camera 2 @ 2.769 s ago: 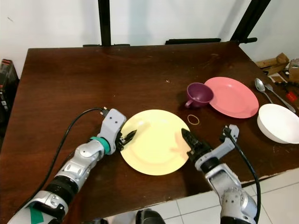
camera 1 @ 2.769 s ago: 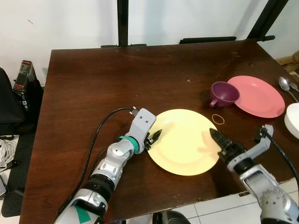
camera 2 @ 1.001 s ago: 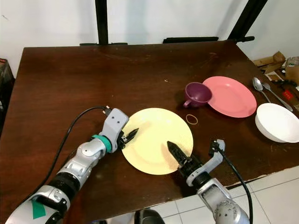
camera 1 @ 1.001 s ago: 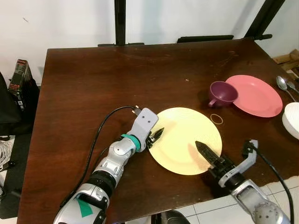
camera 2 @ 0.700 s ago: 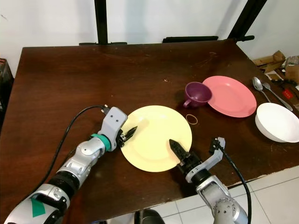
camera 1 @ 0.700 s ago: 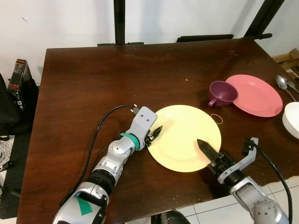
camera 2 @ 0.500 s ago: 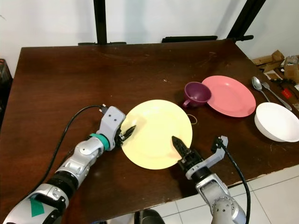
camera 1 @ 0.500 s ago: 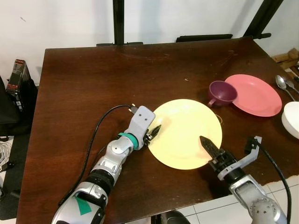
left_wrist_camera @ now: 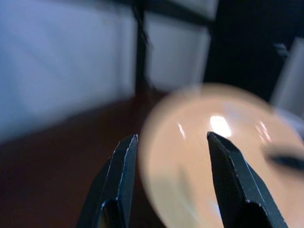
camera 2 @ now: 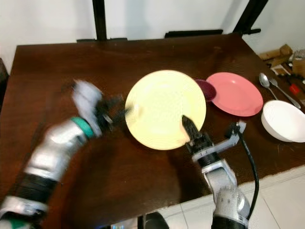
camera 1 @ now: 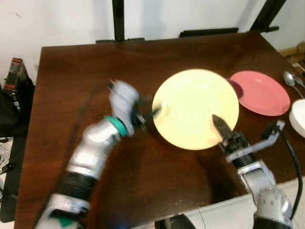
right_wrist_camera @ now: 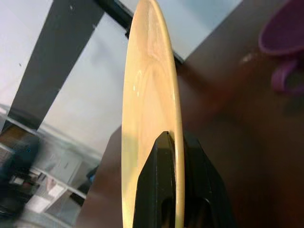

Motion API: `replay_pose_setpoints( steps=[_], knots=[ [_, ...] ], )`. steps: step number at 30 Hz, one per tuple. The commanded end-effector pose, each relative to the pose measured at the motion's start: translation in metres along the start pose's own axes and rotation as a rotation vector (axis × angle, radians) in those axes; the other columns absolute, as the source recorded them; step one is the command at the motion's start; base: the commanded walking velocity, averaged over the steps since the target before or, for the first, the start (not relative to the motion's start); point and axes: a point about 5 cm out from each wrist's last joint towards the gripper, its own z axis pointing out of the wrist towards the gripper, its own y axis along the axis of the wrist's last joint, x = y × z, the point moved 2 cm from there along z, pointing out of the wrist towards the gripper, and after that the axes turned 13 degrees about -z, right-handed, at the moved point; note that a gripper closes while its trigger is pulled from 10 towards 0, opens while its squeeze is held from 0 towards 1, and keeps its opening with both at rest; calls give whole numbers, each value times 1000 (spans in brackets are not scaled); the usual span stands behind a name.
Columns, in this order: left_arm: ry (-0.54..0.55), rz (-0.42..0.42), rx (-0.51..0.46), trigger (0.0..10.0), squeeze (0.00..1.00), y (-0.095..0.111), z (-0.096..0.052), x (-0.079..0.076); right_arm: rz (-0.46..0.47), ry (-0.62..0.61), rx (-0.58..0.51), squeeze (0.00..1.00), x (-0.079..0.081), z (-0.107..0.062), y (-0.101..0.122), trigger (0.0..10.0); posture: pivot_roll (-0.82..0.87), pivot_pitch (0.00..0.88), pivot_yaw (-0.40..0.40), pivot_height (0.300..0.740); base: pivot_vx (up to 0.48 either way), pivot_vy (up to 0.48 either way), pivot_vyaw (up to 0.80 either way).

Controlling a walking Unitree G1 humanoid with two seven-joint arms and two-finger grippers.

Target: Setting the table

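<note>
The yellow plate [camera 1: 195, 107] is off the dark table [camera 1: 86, 67], tilted with its face toward me. My right gripper [camera 1: 220, 129] is shut on its near right rim; the right wrist view shows the rim [right_wrist_camera: 147, 109] edge-on between the two fingers [right_wrist_camera: 159, 190]. My left gripper [camera 1: 145, 114] is motion-blurred just left of the plate. In the left wrist view its fingers [left_wrist_camera: 121, 175] stand open with nothing between them, and the plate [left_wrist_camera: 228, 156] lies beyond the tips. A purple cup [camera 2: 206, 89] peeks out behind the plate's right edge.
A pink plate [camera 1: 259, 93] lies on the table to the right. A white bowl [camera 2: 285, 120] and spoons [camera 1: 289, 80] sit at the table's right end. The table's front edge runs just under my right arm, with tiled floor below.
The yellow plate has risen off the table and tipped up, held by my right gripper. My left arm has swung up and leftward, now blurred and off the rim.
</note>
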Motion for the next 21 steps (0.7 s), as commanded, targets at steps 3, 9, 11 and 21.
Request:
replay_pose_setpoints(
  steps=[3,9,11,21],
  knots=[
    [43,-40,-43,10000,0,18,-7,8,-88,5,-35,0,9,10,14,6000,-21,11,5,740,0,0,0],
    [361,75,-24,10000,0,6,-23,44,-388,-173,-130,0,18,34,44,10000,-10,17,12,740,0,0,0],
    [472,115,52,10000,0,-18,-32,47,-511,-269,-222,0,26,42,64,10000,-3,15,16,740,0,0,0],
    [535,10,123,10000,0,-52,-27,32,-620,-344,-315,0,40,47,80,10000,-1,1,17,740,0,0,0]
  ],
)
